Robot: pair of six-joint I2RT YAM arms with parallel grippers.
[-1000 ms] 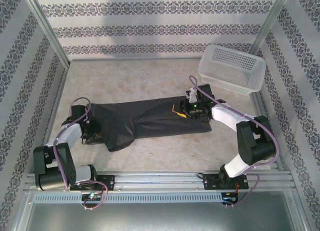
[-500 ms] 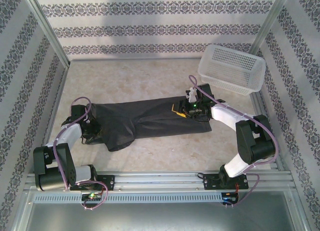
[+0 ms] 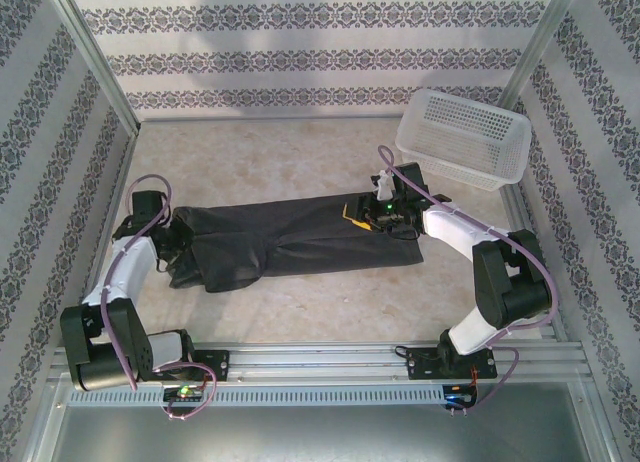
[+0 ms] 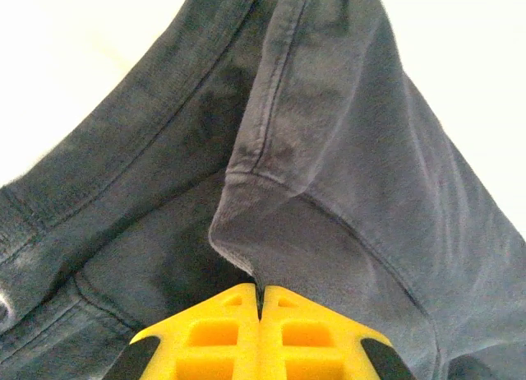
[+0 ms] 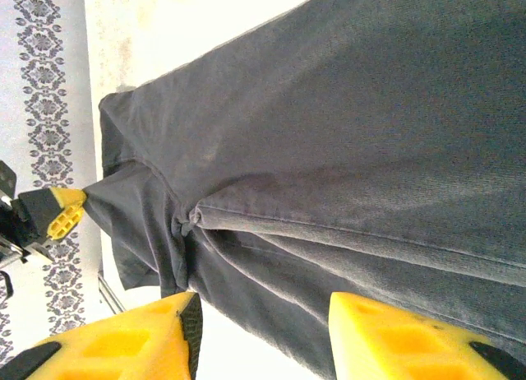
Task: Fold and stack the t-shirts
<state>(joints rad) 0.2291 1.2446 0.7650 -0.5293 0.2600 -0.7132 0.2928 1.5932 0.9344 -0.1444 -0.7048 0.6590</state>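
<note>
Top external view: a pale, marbled beige table sits inside a box of walls papered in grey damask bands, with bare aluminium posts at the far corners and a slotted aluminium rail along the near edge where both arm bases are bolted. A white mesh basket stands in the far right corner, tipped a little toward the table's middle and apart from the cloth.

The dark charcoal t-shirt lies across the middle of the table as a long band running left to right, its left end bunched and doubled, its right end flatter.

The left gripper is at the band's left end. In the left wrist view its yellow fingers are pressed together with no gap, and a hemmed fold of the t-shirt runs into the seam between them, so the left gripper is clamped on the cloth.

The right gripper is over the shirt's right end, near the basket but not touching it. In the right wrist view its two yellow fingers stand partly apart, the right gripper straddling a stitched hem of the t-shirt that stretches away toward the far left gripper. Nothing is pinched between these jaws as far as can be seen, though whether the tips rest on the fabric is hard to tell from this angle
</note>
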